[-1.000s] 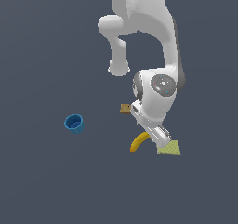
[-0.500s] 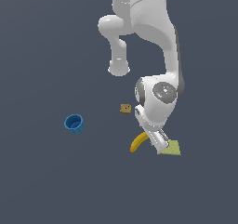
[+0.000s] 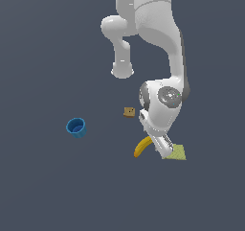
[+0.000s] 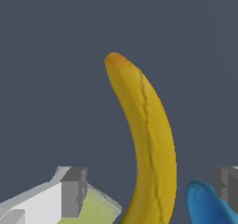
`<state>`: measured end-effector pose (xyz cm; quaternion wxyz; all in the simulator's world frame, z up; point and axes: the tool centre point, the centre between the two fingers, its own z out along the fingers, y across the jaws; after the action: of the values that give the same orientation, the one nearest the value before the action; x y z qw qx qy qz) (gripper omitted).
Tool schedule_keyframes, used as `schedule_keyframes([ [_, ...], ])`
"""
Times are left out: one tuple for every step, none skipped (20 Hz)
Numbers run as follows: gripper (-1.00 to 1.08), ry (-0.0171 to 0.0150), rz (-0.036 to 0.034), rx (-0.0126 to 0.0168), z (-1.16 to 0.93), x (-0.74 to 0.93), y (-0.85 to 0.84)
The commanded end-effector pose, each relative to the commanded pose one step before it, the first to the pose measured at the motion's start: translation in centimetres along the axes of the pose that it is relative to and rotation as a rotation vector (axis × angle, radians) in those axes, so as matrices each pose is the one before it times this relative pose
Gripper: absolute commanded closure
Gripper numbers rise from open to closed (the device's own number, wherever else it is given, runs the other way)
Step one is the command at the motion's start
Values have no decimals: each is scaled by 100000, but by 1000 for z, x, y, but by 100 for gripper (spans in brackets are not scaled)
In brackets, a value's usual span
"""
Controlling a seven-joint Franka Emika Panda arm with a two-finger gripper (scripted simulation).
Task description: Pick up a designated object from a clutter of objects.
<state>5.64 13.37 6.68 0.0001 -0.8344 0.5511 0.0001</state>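
**Now your jaws straddle the banana**

Here you have the gripper (image 4: 148, 190) low over the banana (image 3: 142, 146), its jaws spread wide with one finger (image 4: 74, 192) on either side of the fruit; neither pad touches it in the wrist view. The banana lies on the dark grey floor (image 3: 48, 187), which shows no edges or corners to place things by. In the exterior view your arm (image 3: 160, 105) hides the banana's far end, and the yellow-green square pad (image 3: 176, 153) lies just beside it on that view's right. The wrist view shows the pad under one finger and a blue cup's rim (image 4: 207, 207) by the other. The small tan cube (image 3: 128, 111) sits near, and a second blue cup (image 3: 76, 127) stands well apart toward the exterior view's left.
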Motion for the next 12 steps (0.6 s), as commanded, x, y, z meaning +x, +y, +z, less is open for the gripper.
schedule_keyframes([
  [-92,-8,37,-78,585,-11,40],
  [-92,5,48,8,364,8,13],
  [-92,5,48,8,429,5,15],
  [-92,0,0,0,497,-28,12],
  [-92,9,83,13,549,19,23],
  [-92,5,48,8,544,-2,17],
  [-92,0,0,0,475,-26,6],
  [-92,7,68,11,395,20,7],
  [-92,0,0,0,329,-15,-9],
  [-92,4,48,9,252,19,-12],
  [-92,0,0,0,187,-5,-26],
  [-92,0,0,0,120,0,-31],
])
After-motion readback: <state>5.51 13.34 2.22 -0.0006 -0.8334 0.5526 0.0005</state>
